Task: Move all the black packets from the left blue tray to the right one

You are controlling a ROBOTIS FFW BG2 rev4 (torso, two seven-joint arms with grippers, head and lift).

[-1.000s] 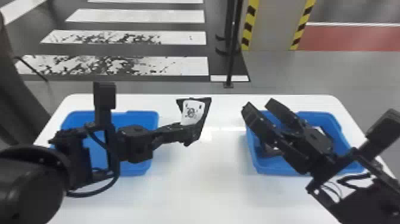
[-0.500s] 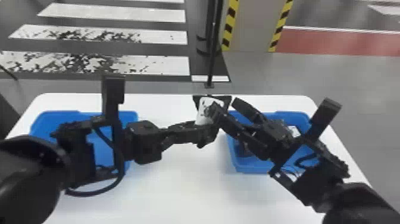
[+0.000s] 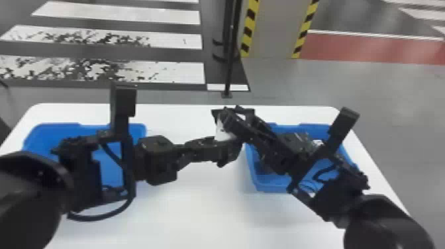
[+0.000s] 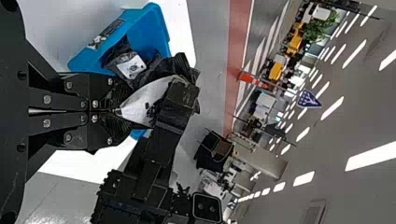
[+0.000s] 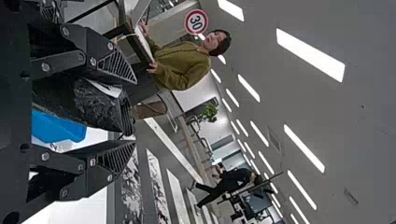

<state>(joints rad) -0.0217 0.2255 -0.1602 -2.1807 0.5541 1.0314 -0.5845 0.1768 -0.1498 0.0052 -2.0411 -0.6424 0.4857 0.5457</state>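
Left tool (image 3: 230, 145): fingers together, clamped on a black packet (image 3: 223, 130) with a white printed label, held up over the middle of the tabletop (image 3: 198, 212), between the two trays. Right tool (image 3: 232, 111): fingers apart, one on each side of the same packet. I can't tell whether either one touches it.

From my left wrist view, my left tool (image 4: 116, 111) pinches the packet by one end, label narrowing in toward the fingertips; a finger of my right one crosses in front of the label. From my right wrist view, the packet sits in the gap of my right tool (image 5: 133, 111), nearer one finger than the other.

Left blue tray (image 3: 59, 128): on the tabletop under my left arm, contents mostly hidden, can't tell what's in it. Right blue tray (image 3: 274, 187): under my right arm, dark packets (image 4: 130, 65) inside, one with its white label showing.
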